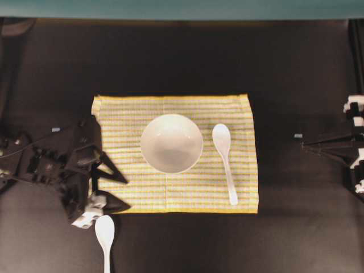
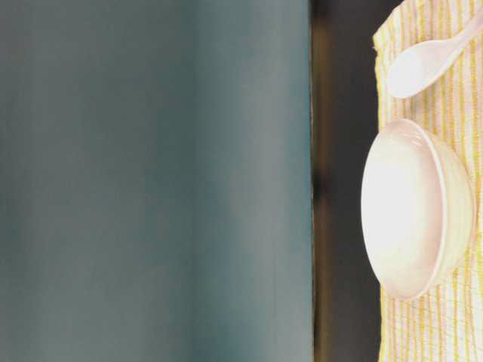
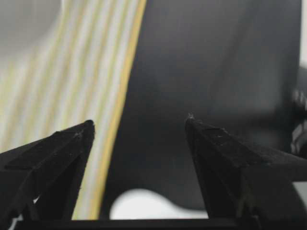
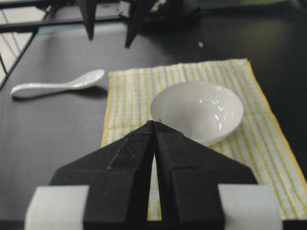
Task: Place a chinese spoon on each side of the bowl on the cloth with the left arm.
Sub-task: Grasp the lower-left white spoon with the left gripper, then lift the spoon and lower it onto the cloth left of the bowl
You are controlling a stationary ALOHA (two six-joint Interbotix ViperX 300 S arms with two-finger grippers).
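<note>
Spoon number two (image 1: 104,230) lies on the dark surface (image 1: 182,62), just off the cloth's (image 1: 239,153) near left corner, scoop toward the cloth and handle running away from it. Its twin (image 1: 223,151) rests on the cloth just right of the bowl (image 1: 171,143), apart from it, so one side looks done and the left side is the job in hand. The left arm's gripper (image 1: 110,187) hangs over that cloth corner, fingers (image 1: 114,174) spread wide and holding nothing. In the wrist view the loose spoon's scoop peeks in low between the two tips. Next move, by my reading: drop lower, line up with the handle, pinch it, then carry it onto the stripes left of the bowl. Over on the right, the other gripper (image 4: 154,125) sits pressed closed and empty, well away.
</note>
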